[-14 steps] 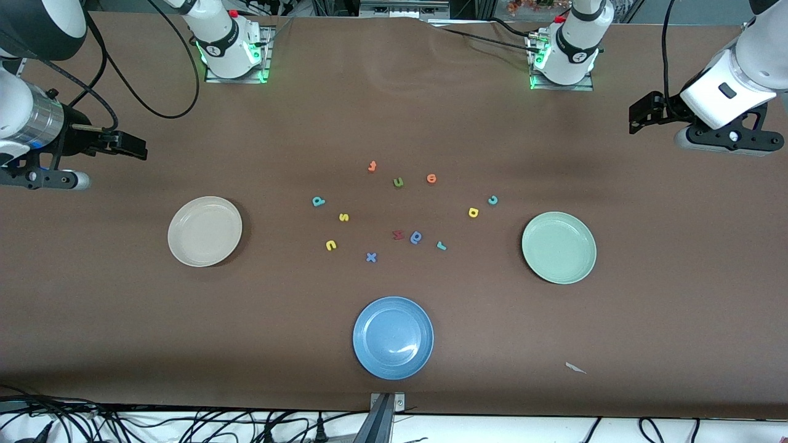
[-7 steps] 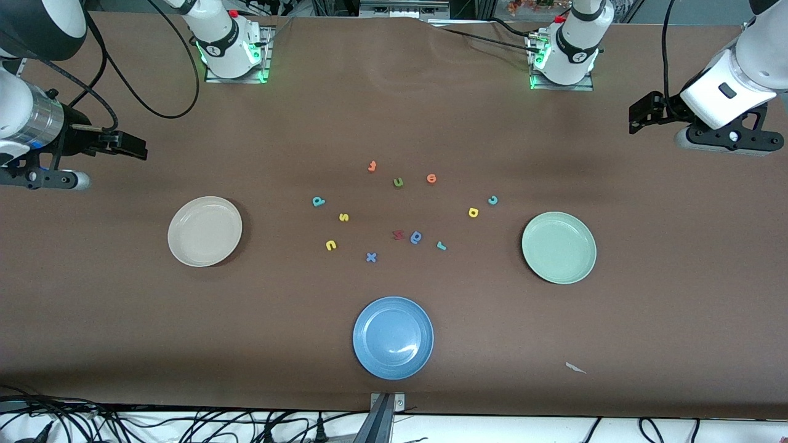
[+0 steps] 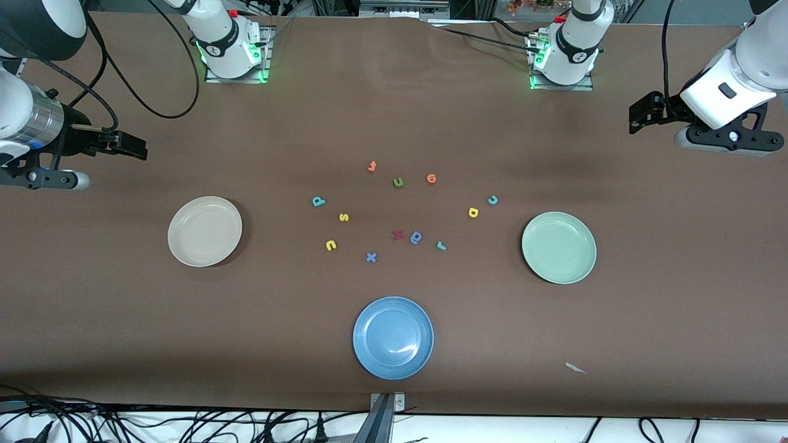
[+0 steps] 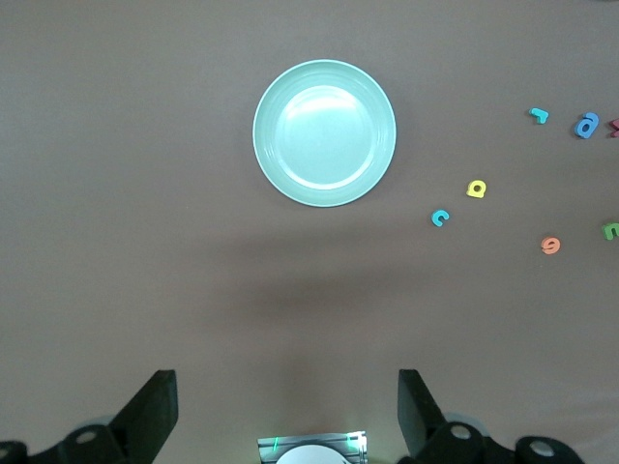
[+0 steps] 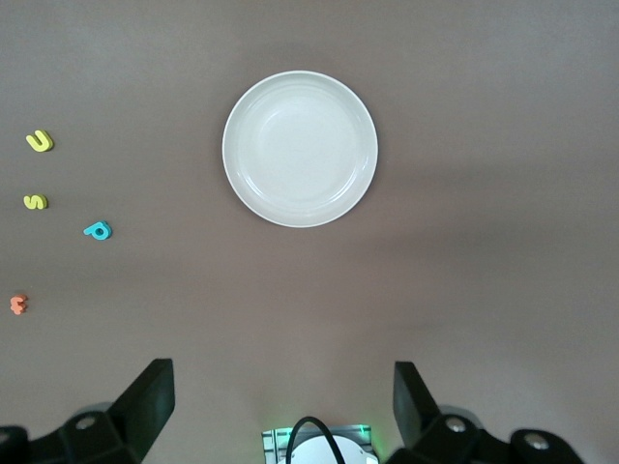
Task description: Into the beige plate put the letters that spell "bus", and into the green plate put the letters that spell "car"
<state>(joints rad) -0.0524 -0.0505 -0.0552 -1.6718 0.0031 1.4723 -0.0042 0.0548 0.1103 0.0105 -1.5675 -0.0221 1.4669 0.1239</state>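
With all 6 task letters loose between the empty beige plate (image 3: 205, 231) and green plate (image 3: 559, 247), the left gripper (image 4: 288, 411) and right gripper (image 5: 282, 404) wait high over the table's ends, jaws spread wide and holding nothing.

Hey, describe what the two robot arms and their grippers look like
Both arms are glossy white with black joints and black cables, on bases lit green. The right arm carries a silver metal band near its wrist. The left gripper and right gripper each have two black, wedge-shaped fingers.

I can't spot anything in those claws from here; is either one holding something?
Nothing is held. The left gripper and the right gripper both stand open and empty, up over bare table.
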